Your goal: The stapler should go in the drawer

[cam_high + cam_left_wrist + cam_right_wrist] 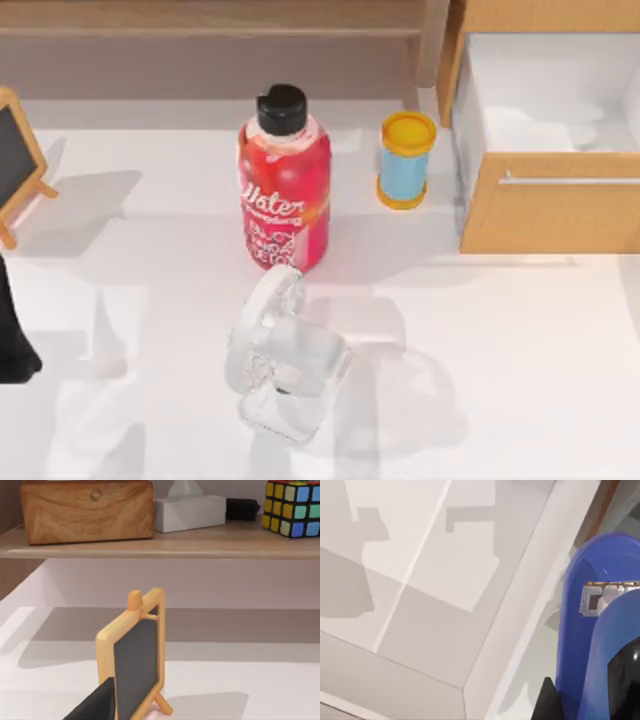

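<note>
Right tool (pixel 600 700) seen closed on the blue stapler (pixel 592 630), which is held between its dark fingers. Just beyond the tool, the white inside of the open drawer (pixel 545 215) is seen. Left tool parked at the table's (pixel 480 350) left edge, small chalkboard (pixel 135 672) just ahead; its opening cannot be told.

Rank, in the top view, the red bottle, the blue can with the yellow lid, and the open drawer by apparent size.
1. the drawer
2. the red bottle
3. the blue can
The drawer is cut off by the picture's edge, yet looks largest.
</note>
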You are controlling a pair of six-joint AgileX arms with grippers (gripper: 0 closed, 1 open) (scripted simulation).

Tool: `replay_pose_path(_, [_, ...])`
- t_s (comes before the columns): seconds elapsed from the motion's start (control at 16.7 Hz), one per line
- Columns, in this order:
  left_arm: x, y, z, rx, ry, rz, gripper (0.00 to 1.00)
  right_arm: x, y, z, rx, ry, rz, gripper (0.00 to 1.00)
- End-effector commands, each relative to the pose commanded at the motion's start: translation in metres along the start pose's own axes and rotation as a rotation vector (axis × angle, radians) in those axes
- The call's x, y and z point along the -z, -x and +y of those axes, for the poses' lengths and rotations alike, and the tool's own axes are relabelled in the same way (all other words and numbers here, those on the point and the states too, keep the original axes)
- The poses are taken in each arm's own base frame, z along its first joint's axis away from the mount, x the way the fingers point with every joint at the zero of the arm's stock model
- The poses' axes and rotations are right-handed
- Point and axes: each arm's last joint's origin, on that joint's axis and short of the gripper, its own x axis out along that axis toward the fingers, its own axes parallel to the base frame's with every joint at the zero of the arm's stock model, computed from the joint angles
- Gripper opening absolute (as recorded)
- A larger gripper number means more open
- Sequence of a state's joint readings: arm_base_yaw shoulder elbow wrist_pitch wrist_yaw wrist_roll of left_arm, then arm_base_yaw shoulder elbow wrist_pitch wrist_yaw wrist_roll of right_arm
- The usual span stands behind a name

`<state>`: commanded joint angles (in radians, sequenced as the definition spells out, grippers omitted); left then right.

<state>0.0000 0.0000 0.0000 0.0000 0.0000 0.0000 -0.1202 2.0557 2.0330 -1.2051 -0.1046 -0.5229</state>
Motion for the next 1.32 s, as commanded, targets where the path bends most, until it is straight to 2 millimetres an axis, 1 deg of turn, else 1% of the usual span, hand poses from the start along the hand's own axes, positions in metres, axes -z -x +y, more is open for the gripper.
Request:
replay_pose_path(0.12, [0.0,0.0,0.0,0.0,0.0,0.0,1.0,-0.026,-0.029,0.033,-0.041,-0.109,0.045,0.0])
replay_pose_path(0.18, [0.0,0.0,0.0,0.0,0.0,0.0,1.0,-0.036,-0.046,0.049,-0.053,-0.159,0.078,0.0])
replay_pose_path(0.3, [0.0,0.0,0.0,0.0,0.0,0.0,1.0,-0.049,-0.081,0.075,-0.055,-0.253,0.154,0.0])
replay_pose_path(0.36, [0.0,0.0,0.0,0.0,0.0,0.0,1.0,-0.051,-0.099,0.084,-0.047,-0.296,0.197,0.0])
replay_pose_path(0.48, [0.0,0.0,0.0,0.0,0.0,0.0,1.0,-0.049,-0.129,0.093,-0.021,-0.37,0.281,0.0])
replay_pose_path(0.6, [0.0,0.0,0.0,0.0,0.0,0.0,1.0,-0.043,-0.148,0.096,0.002,-0.418,0.346,0.0])
replay_pose_path(0.66, [0.0,0.0,0.0,0.0,0.0,0.0,1.0,-0.042,-0.151,0.097,0.007,-0.428,0.36,0.0])
replay_pose_path(1.02, [0.0,0.0,0.0,0.0,0.0,0.0,1.0,-0.042,-0.151,0.095,0.007,-0.434,0.359,0.0])
replay_pose_path(1.32, [0.0,0.0,0.0,0.0,0.0,0.0,1.0,-0.047,-0.148,0.098,0.058,-0.39,0.319,0.0])
